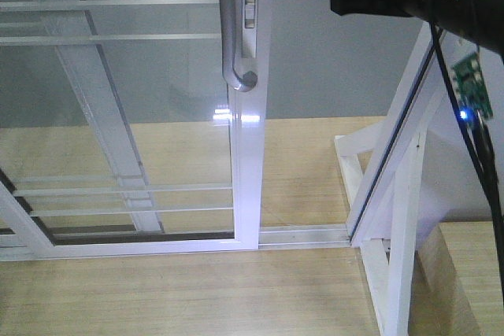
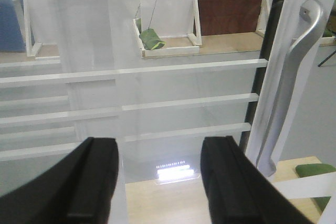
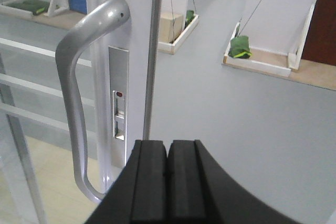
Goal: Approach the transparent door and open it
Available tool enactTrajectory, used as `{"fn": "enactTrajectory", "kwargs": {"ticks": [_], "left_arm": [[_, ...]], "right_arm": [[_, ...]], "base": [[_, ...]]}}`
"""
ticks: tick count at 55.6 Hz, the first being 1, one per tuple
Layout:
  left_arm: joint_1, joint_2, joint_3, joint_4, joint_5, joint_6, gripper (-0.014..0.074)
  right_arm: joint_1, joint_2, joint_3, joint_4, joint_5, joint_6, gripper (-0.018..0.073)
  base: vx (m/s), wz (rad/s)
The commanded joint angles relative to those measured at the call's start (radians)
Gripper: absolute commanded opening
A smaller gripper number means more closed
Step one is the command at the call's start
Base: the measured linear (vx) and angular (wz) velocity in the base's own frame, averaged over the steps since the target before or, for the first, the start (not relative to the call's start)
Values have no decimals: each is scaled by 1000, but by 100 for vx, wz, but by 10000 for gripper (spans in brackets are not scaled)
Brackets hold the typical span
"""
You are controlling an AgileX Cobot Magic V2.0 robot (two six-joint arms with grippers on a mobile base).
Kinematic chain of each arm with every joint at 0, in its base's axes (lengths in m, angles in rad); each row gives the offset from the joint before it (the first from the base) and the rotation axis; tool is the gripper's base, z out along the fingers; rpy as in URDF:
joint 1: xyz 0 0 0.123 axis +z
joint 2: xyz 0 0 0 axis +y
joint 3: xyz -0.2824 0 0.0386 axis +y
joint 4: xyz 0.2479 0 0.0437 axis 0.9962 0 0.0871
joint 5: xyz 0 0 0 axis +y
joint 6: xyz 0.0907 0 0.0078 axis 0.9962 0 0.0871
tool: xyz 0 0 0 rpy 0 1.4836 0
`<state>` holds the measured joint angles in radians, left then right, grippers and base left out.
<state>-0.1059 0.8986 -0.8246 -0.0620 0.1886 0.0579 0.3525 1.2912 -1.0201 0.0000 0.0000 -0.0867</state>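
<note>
While the left gripper (image 2: 157, 182) hung with its fingers spread wide before the glass, the right gripper (image 3: 168, 182) was clenched on nothing, just right of the grey handle (image 3: 71, 103). The transparent door (image 1: 248, 155) stood straight ahead, its handle-side edge apart from the white frame (image 1: 402, 226) at the right.

Green bags (image 2: 151, 39) on white bases (image 2: 170, 51) — grey floor (image 3: 220, 108).

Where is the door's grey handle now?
The grey handle sits top centre in the front view, on the right edge of the transparent door. In the right wrist view it is left of the shut right gripper, beside the lock plate.
</note>
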Motion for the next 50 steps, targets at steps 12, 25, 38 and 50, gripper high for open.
{"fn": "enactTrajectory", "kwargs": {"ticks": [12, 25, 38, 50], "left_arm": [[-6, -7, -39, -50, 11, -10, 486], [-12, 29, 40, -60, -96, -2, 486], [-120, 221, 41, -55, -395, -3, 486], [-218, 462, -54, -45, -538, -3, 486]], "right_arm": [[-6, -479, 476, 0, -193, -8, -9], [-6, -818, 730, 0, -200, -92, -8], [-6, -907, 788, 0, -194, -137, -6], [-6, -905, 788, 0, -194, -137, -6]], "base": [[0, 0], [0, 0], [0, 0], [0, 0]]}}
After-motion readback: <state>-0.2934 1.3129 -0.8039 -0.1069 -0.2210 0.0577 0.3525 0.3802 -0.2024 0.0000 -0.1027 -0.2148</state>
